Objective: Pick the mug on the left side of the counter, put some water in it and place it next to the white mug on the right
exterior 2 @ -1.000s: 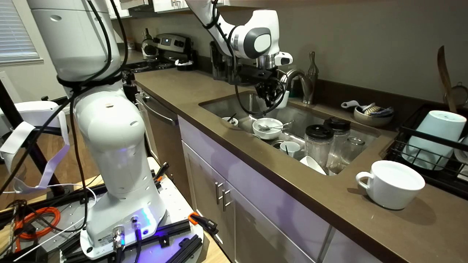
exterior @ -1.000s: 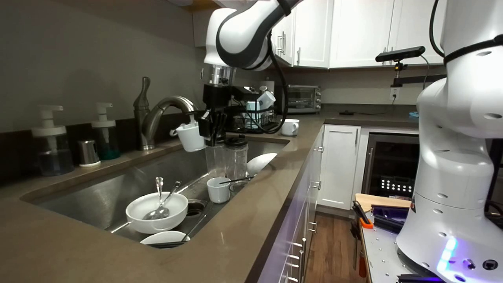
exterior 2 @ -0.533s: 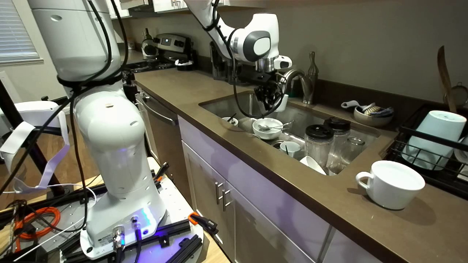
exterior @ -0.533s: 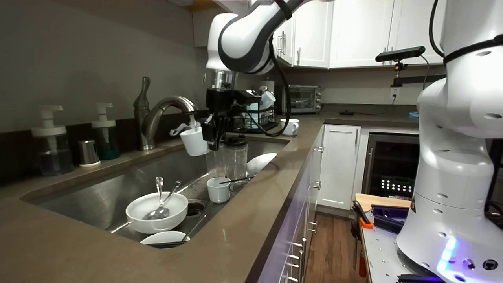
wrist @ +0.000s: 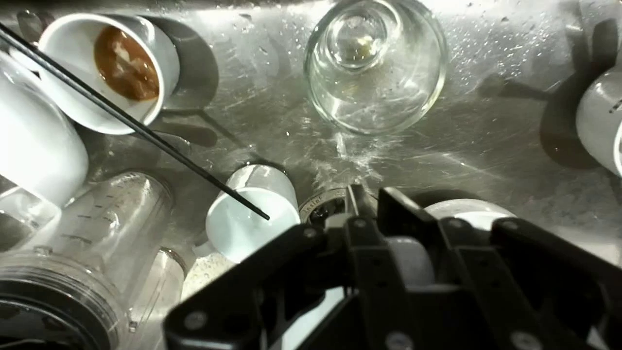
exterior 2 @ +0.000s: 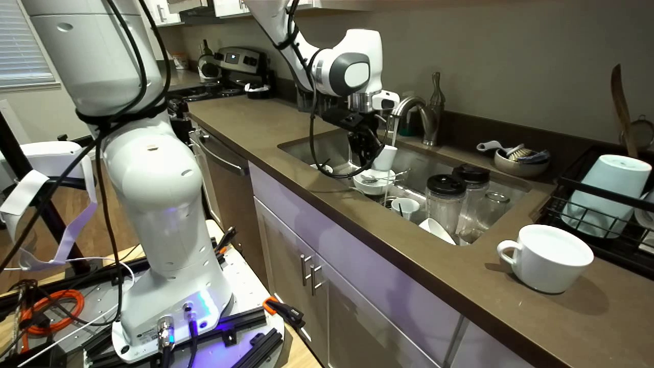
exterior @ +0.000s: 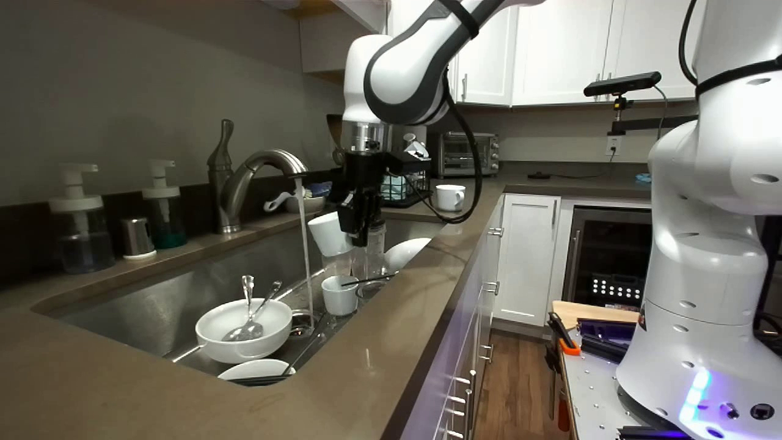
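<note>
A glossy white ceramic mug point(exterior: 330, 235) is clamped, tilted, in the black two-fingered gripper point(exterior: 359, 231) over the steel sink point(exterior: 177, 308), between the front and back edges of the grey-brown stone counter point(exterior: 122, 391). Just beside it, clear water point(exterior: 304, 244) is poured. Towards the front edge, a loop-handled white mug point(exterior 2: 549, 266) is stood upright.

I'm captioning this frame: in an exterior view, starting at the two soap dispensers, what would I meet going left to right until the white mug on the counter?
Left soap dispenser, small metal canister, right soap dispenser, faucet, falling water, held mug, pincer, white mug on the counter.
</note>
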Available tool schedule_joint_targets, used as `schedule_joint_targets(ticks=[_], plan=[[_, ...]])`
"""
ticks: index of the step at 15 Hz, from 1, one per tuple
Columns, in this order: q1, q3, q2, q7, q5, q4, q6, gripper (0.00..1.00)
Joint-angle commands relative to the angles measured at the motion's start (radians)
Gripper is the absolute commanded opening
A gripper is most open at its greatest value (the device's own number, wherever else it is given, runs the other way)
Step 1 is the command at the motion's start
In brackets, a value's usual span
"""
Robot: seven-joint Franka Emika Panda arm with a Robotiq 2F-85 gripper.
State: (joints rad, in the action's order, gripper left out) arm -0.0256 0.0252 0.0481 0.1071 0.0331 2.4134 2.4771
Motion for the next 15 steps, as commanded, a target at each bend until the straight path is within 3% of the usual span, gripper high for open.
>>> schedule_joint_targets(ticks=[1,8,15], plan=[[0.023,-0.013,0.126,0.109,0.057,0.082,0.002,0.04],[0.089,-0.032,0.237,0.249,0.16,0.13,-0.049,0.04],[0.16,0.005,0.255,0.23,0.136,0.133,-0.04,0.04]])
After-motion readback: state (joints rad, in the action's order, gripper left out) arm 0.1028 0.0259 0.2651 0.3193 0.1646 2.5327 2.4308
